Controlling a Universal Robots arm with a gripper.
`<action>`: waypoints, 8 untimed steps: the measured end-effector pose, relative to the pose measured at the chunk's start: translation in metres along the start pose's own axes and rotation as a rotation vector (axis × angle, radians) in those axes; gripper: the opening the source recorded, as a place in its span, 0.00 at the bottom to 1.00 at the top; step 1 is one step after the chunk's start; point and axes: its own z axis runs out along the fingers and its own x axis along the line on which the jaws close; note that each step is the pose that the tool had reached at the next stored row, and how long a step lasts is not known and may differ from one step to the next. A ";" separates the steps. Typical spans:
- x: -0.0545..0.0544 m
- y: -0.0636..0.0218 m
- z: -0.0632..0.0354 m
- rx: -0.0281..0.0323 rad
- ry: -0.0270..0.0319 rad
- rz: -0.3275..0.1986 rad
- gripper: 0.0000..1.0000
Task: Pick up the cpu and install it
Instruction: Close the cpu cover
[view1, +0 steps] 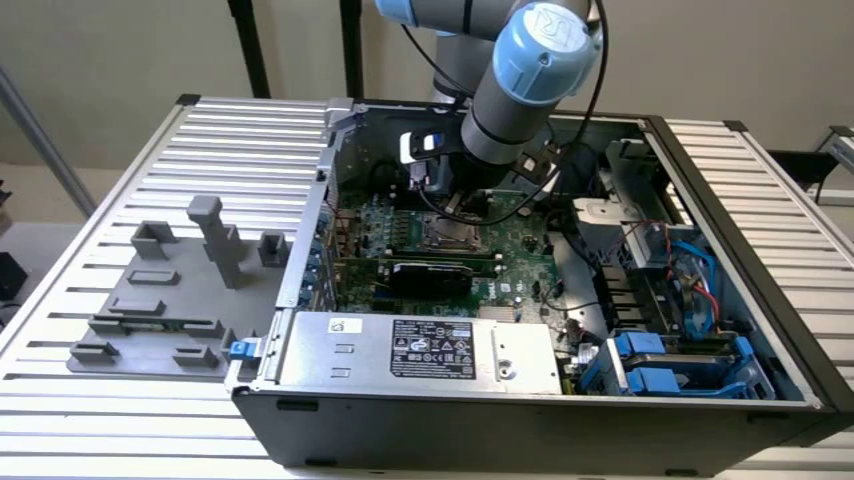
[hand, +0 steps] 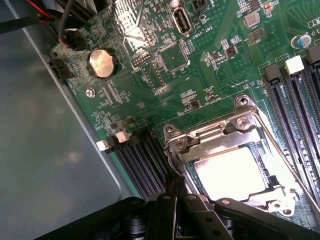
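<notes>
Computer case (view1: 534, 420): an open black tower is laid on its side on a ribbed metal table (view1: 80, 400), with its interior exposed.
Robot arm (view1: 527, 80): a blue-grey arm is reached down into the case over the upper part of the motherboard.
Motherboard (hand: 165, 65): a green board is seen inside the case, with a round coin battery (hand: 102, 64) and dark slots on either side of the socket.
Fixture blocks (view1: 174, 290): grey plastic pieces are set on the table at the exterior view's left, well apart from the arm.
Socket (hand: 225, 150): a metal-framed socket is seen with its retaining frame around the chip.
Cpu (hand: 231, 172): the silvery-white square is seated inside the socket frame.
Gripper (hand: 175, 192): the jaws are pressed together, nothing is pinched, and the tip is placed at the socket's edge, just beside the cpu.
</notes>
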 end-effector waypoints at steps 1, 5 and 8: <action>0.000 -0.0004 -0.0012 0.0000 0.0007 0.000 0.11; 0.003 -0.0033 -0.0107 0.0001 0.0001 0.000 0.11; 0.005 -0.0054 -0.0183 0.0007 -0.0004 0.000 0.11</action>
